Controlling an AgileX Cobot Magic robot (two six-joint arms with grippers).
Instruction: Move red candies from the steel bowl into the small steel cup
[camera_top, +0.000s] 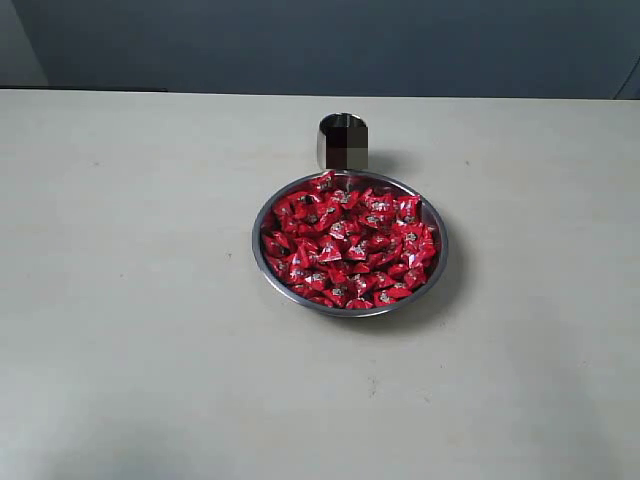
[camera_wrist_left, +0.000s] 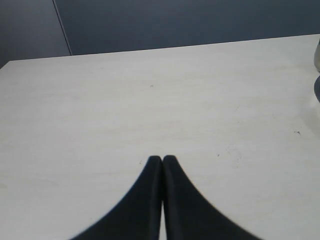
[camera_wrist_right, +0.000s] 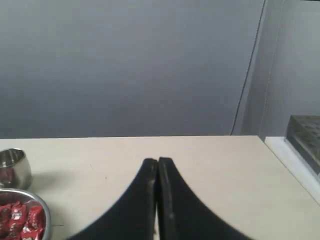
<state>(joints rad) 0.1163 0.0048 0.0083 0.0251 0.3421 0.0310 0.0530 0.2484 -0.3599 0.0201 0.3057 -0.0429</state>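
Your right gripper (camera_wrist_right: 157, 161) and left gripper (camera_wrist_left: 162, 159) were both pinched closed and empty, well apart from the red candies (camera_top: 350, 240) heaped in the steel bowl (camera_top: 258, 245). The small steel cup (camera_top: 342, 140) stood just beside the bowl. The right wrist view cut the bowl off.

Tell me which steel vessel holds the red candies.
The wide, shallow steel bowl, heaped with red candies; the small steel cup beyond it is narrow and upright.

Pale table (camera_top: 120, 300), steel bowl (camera_top: 256, 245) near its middle; small steel cup (camera_top: 342, 140) upright just beyond it
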